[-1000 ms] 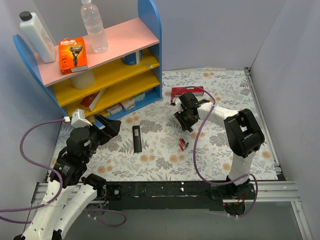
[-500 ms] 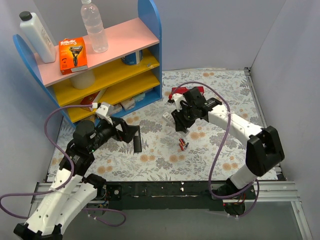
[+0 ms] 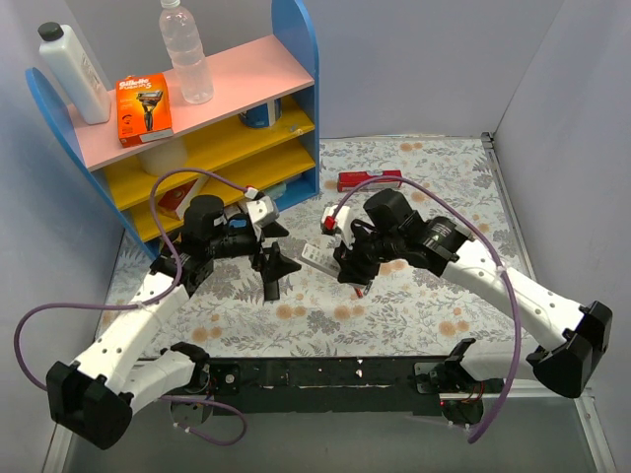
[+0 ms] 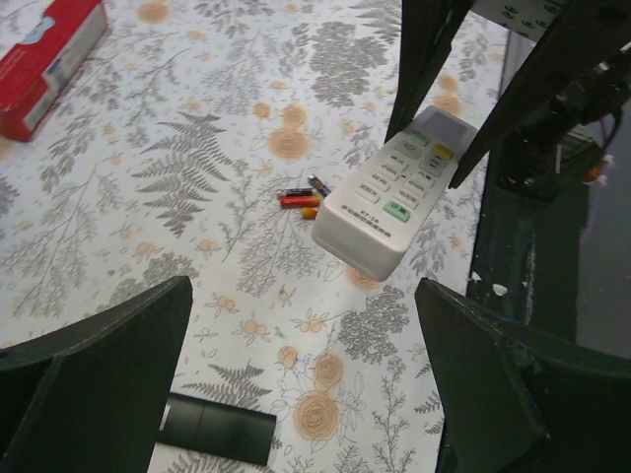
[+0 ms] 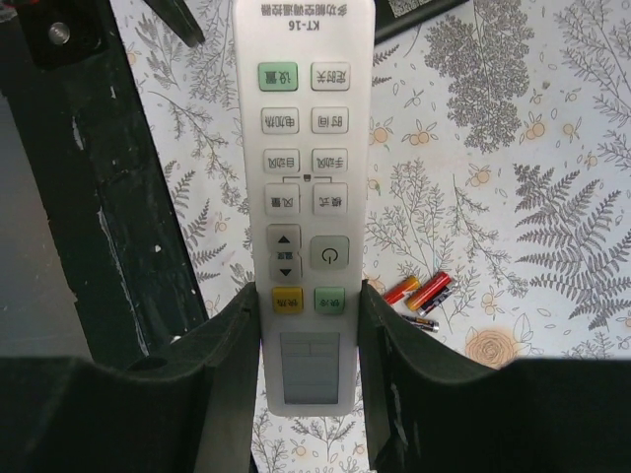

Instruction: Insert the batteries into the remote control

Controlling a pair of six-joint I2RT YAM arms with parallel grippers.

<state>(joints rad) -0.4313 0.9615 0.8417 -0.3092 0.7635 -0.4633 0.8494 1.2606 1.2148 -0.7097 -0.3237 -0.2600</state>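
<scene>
My right gripper (image 5: 309, 335) is shut on a white remote control (image 5: 306, 177), button side up, and holds it above the floral mat; both show in the top view, gripper (image 3: 345, 262) and remote (image 3: 317, 259). Three small batteries (image 5: 424, 296), red-orange and dark, lie together on the mat just right of the held remote. The left wrist view shows them too (image 4: 301, 198), beside the remote (image 4: 389, 192). My left gripper (image 4: 306, 394) is open and empty, hovering over a flat black bar (image 4: 217, 429) on the mat, which also shows in the top view (image 3: 270, 286).
A red box (image 3: 370, 180) lies at the back of the mat (image 3: 434, 305). A blue shelf unit (image 3: 296, 59) with bottles and boxes stands at the back left. Grey walls close the sides. The black rail (image 3: 325, 374) runs along the near edge.
My right gripper has lifted the white remote up off the mat. My left arm has swung right, over the black bar, jaws open.
</scene>
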